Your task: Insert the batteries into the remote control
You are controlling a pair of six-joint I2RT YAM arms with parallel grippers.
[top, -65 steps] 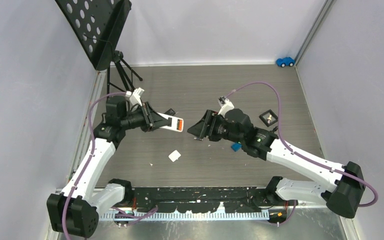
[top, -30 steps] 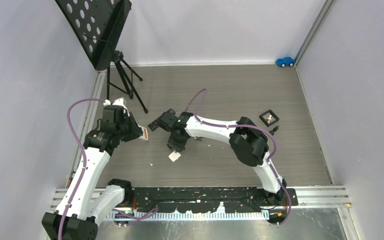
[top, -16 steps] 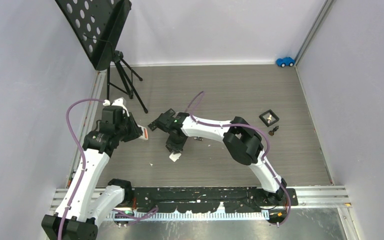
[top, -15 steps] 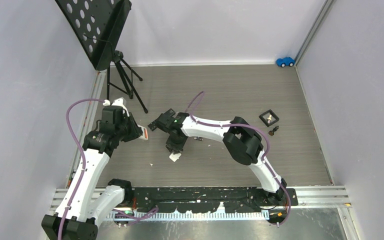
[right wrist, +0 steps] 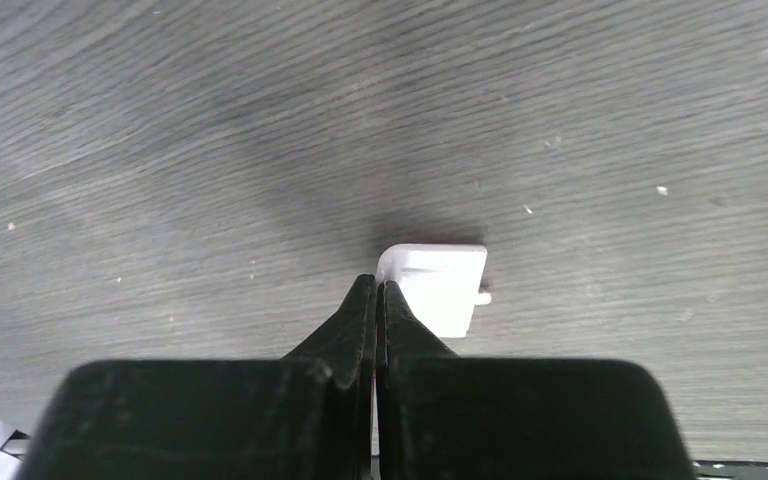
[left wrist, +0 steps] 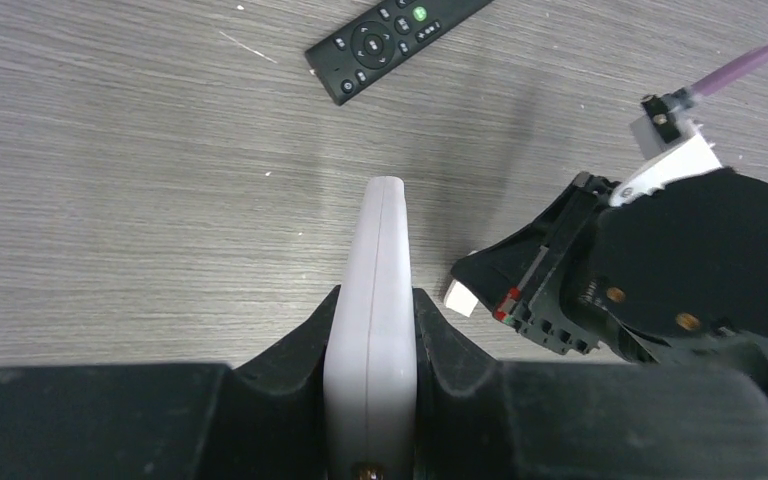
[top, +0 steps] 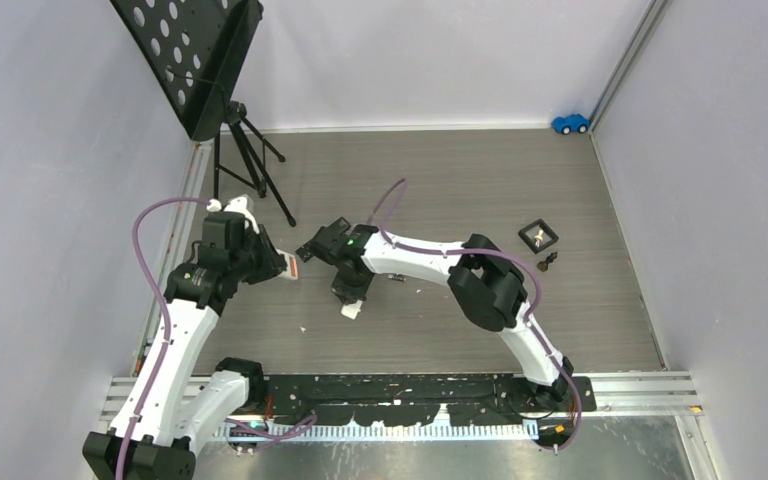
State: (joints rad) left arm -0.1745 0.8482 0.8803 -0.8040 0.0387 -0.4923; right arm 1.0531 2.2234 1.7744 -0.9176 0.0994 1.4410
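Note:
My left gripper (left wrist: 373, 300) is shut on a white remote control (left wrist: 378, 250), seen edge-on between its fingers. In the top view it holds the remote (top: 285, 266) low at the left. A black remote (left wrist: 395, 45) lies on the floor beyond it. My right gripper (right wrist: 377, 285) points down with its jaws pressed together. Its tips rest at the near left corner of a small white cover piece (right wrist: 440, 290) lying flat on the floor (top: 351, 310). I cannot tell whether they pinch its edge. The batteries do not show clearly in any view.
A black music stand (top: 200, 60) on a tripod stands at the back left. A blue toy car (top: 570, 123) sits in the far right corner. A small black square frame (top: 537, 235) and a tiny dark object (top: 547, 263) lie at the right.
The right arm swung across to the left and came down at the white cover piece, and its jaws have just closed. The left arm drew back left with the white remote.

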